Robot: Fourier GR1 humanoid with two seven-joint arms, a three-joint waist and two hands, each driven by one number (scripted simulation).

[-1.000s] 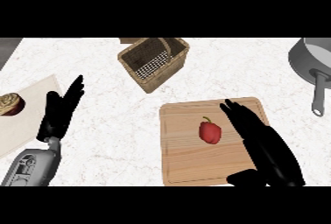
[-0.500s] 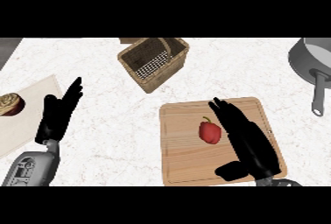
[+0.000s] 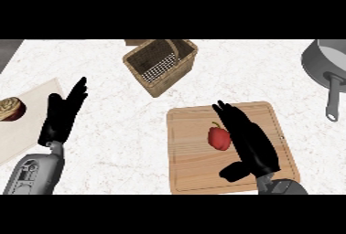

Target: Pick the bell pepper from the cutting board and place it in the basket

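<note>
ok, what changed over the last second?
The right hand slid left across the cutting board. Its straight fingers now lie along the right side of the bell pepper, and nothing is gripped yet. The bell pepper, basket and resting left hand stayed put.

A grey pan (image 3: 323, 59) sits at the counter's (image 3: 115, 137) right edge. Something round and brown (image 3: 11, 109) lies on a pale board (image 3: 27, 135), left.

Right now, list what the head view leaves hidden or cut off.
Head view:
- Pan: cut by the right edge.
- Brown round item: cut by the left edge, unidentifiable.
- Bell pepper: right side partly hidden by right hand; contact unclear.
- Basket: far rim cut at top.
</note>
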